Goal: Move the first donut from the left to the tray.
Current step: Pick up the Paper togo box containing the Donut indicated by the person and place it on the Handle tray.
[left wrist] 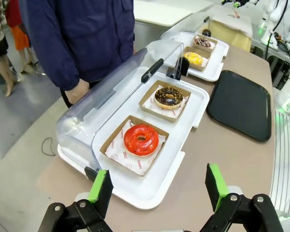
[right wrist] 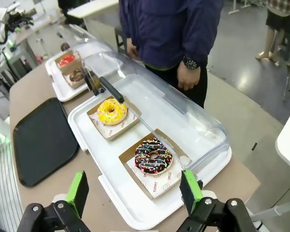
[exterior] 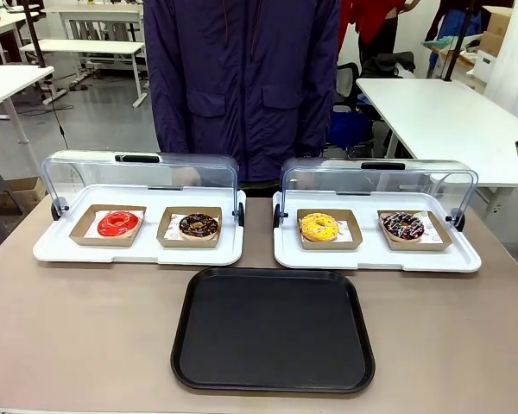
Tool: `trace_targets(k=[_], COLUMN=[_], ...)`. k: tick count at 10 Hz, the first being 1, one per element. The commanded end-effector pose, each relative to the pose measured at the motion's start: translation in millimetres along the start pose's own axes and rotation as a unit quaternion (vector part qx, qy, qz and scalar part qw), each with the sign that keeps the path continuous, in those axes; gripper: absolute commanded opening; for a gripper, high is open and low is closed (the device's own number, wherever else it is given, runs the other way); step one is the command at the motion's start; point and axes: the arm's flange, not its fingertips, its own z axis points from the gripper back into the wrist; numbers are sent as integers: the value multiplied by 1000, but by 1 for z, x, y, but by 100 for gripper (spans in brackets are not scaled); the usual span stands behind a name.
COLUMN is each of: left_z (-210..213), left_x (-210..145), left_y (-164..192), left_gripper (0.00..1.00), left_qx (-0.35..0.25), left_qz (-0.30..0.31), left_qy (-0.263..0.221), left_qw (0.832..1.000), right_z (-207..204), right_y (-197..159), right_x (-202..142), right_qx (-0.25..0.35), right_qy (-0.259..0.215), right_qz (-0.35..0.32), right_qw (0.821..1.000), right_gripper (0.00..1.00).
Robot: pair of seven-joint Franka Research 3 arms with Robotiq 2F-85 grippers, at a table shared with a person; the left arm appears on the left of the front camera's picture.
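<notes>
The first donut from the left (exterior: 118, 223) is a glossy red-glazed ring in a shallow brown cardboard box on the left white tray. In the left wrist view this donut (left wrist: 141, 139) lies just beyond my left gripper (left wrist: 158, 187), which hangs open and empty above the table's end. The tray (exterior: 274, 329) is black, flat and bare, at the front middle of the table; it also appears as a dark slab (left wrist: 239, 103) on the right. My right gripper (right wrist: 135, 192) is open and empty over the right white tray, near a sprinkled chocolate donut (right wrist: 153, 156).
A chocolate donut (exterior: 198, 226) sits beside the red one. The right white tray (exterior: 376, 255) holds a yellow donut (exterior: 319, 227) and a sprinkled dark donut (exterior: 403, 227). Both clear domed lids (exterior: 140, 170) are swung back. A person in a dark blue jacket (exterior: 242, 78) stands at the far edge.
</notes>
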Motion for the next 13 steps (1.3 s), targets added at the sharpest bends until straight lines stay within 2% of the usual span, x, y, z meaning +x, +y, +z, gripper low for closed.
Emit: trace_targets(k=[1,13], left_z=[-1,-1], left_x=[1,1], left_y=[0,0], left_gripper=[100,100], left_qx=[1,1], left_qz=[2,2], left_qy=[0,0], left_qw=[1000,1000], right_z=[4,4], right_y=[1,1], right_x=[1,1], right_qx=[-2,-2], right_qy=[-2,-2], right_qz=[1,1], right_qw=[1000,1000], right_gripper=[100,100])
